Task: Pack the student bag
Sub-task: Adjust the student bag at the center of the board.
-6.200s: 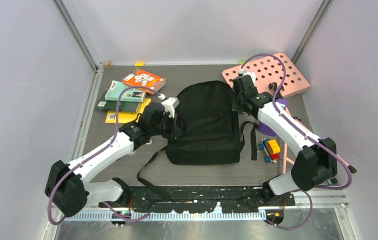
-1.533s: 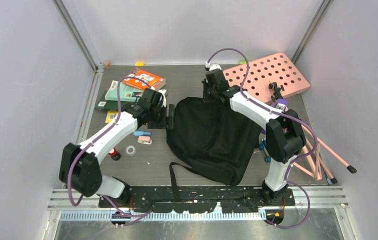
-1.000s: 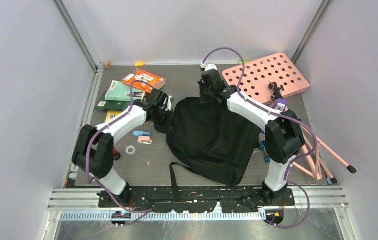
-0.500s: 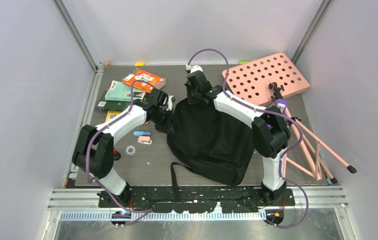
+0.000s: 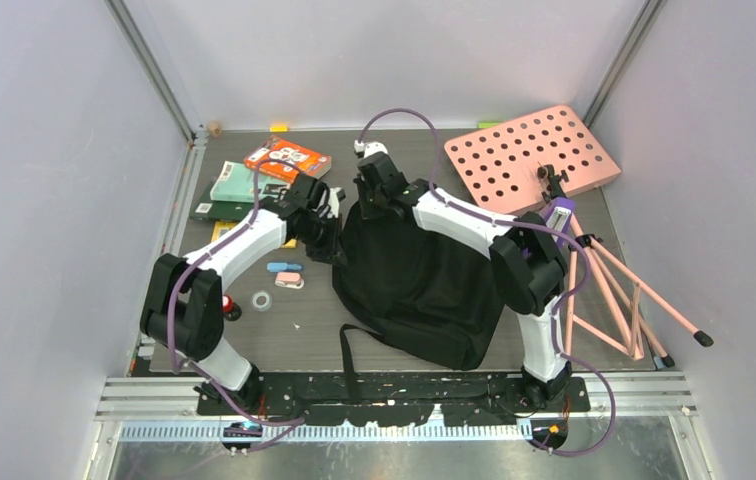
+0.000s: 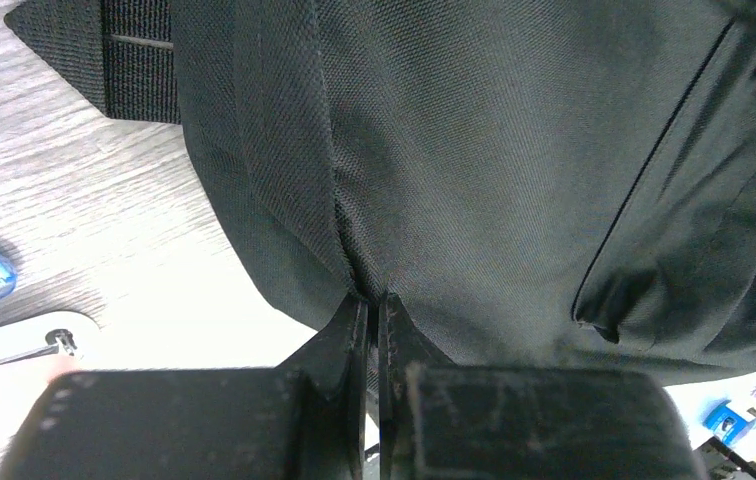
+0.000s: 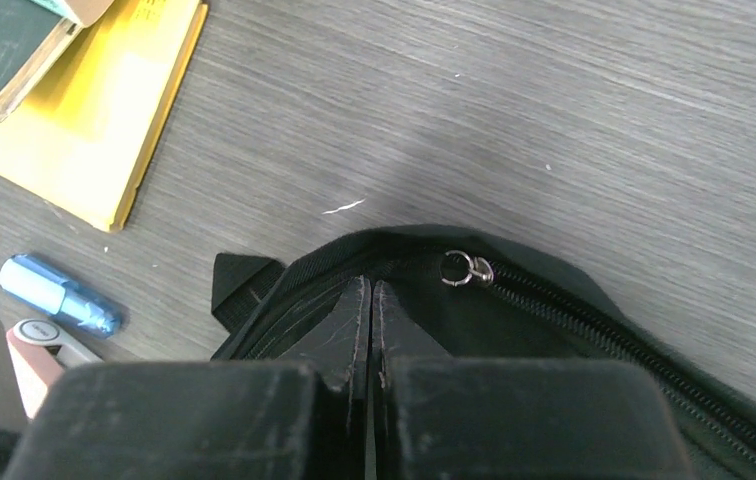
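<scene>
1. Pale lavender walls and metal corner posts close in a grey wood-grain table (image 5: 284, 350) on three sides. The arms' mounting rail runs along the near edge.
2. Mid-table, the student bag (image 5: 424, 280) lies slumped and skewed. Its near corner almost reaches the rail, and a webbing strap (image 5: 349, 345) trails off toward it.
3. Bare tabletop shows near-left of the bag and in a strip behind it. To the right, a pink music stand (image 5: 539, 150) crowds the far-right corner, its folded legs running along the right wall.
4. On the far left, an orange box (image 5: 287, 160), green books (image 5: 239, 185) and a yellow book (image 5: 222, 232) lie near the wall.
5. Nearer, a blue marker (image 5: 282, 267) and a tape roll (image 5: 262, 300) lie just left of the bag.
6. At the bag's left flank, the left gripper (image 5: 332, 245) sits low. Its wrist view shows what the overhead cannot: the left gripper (image 6: 366, 298) is closed to a hairline on a raised fold of the bag's cloth (image 6: 474, 150).
7. Over the bag's far-left edge stands the right gripper (image 5: 372, 205). Its own camera shows the jaws (image 7: 370, 282) pressed nearly together at the rim, apparently nipping it.
8. A metal zip ring (image 7: 464, 268) lies free just beside the tips, with the zip teeth running off to the right. The overhead view shows none of this.
</scene>
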### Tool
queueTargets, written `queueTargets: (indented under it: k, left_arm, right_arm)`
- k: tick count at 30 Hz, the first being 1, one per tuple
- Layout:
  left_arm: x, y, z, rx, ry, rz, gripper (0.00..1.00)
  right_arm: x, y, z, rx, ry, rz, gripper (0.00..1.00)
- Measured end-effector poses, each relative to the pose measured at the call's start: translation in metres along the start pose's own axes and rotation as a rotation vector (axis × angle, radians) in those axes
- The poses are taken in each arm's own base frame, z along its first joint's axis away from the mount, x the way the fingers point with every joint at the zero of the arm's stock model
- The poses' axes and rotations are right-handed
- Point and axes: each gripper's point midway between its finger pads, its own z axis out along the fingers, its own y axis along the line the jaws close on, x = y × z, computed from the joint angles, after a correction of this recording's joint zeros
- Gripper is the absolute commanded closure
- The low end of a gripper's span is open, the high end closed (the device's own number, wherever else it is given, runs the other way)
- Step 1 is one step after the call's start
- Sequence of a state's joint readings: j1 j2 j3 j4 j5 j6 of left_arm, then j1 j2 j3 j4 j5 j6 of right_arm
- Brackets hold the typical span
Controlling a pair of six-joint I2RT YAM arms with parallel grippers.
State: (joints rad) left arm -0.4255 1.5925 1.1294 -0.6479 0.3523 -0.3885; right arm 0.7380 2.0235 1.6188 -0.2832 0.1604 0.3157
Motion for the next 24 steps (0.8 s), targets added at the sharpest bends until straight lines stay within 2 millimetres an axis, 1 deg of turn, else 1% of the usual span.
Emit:
queueTargets:
  k: [6,12,18,24]
  left_arm:
    - [-0.008,0.006,-0.01,0.009,-0.033,-0.026,1.0]
    - [-0.01,0.011,-0.013,0.004,-0.039,-0.042,1.0]
    - [-0.009,0.011,-0.013,0.005,-0.031,-0.049,1.0]
    - [-0.009,0.01,-0.015,0.01,-0.036,-0.049,1.0]
  right_arm:
    - [0.001,0.019,-0.001,-0.048,-0.007,0.008,1.0]
    - [0.001,0.032,-0.002,-0.092,-0.013,0.043,1.0]
    - [0.012,0.037,0.0,-0.122,0.007,0.078,1.0]
    - [0.008,0.04,0.0,-0.138,-0.004,0.09,1.0]
